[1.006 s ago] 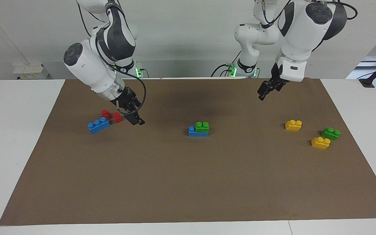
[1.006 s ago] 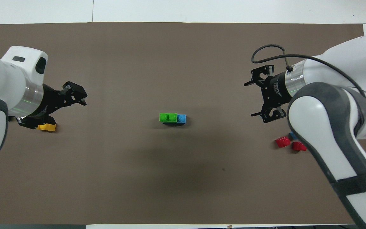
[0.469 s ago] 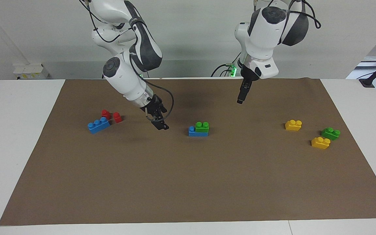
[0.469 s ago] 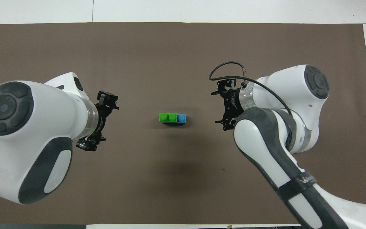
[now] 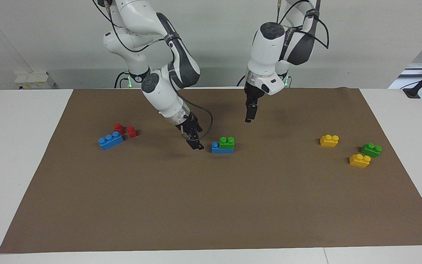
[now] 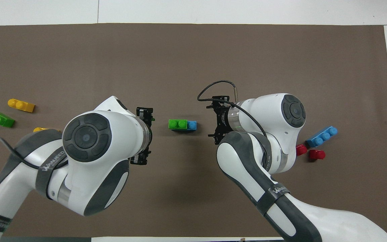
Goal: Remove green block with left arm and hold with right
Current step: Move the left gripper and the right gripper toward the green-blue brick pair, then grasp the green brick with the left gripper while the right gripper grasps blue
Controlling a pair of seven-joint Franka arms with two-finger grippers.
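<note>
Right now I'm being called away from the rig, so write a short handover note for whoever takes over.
Left gripper: open, empty, in the air over the mat, near the stacked pair on its left-arm end.
Right gripper: open, empty, in the air, nearing the blue brick of the pair, not touching it.
Green block: pressed onto the blue brick at mid-mat, covering two of its studs.
A second green brick lies loose with two yellow bricks at the left arm's end.
Now: both arms are nearing the pair.
Left: right gripper steadies the blue brick, left pulls the green block off.
</note>
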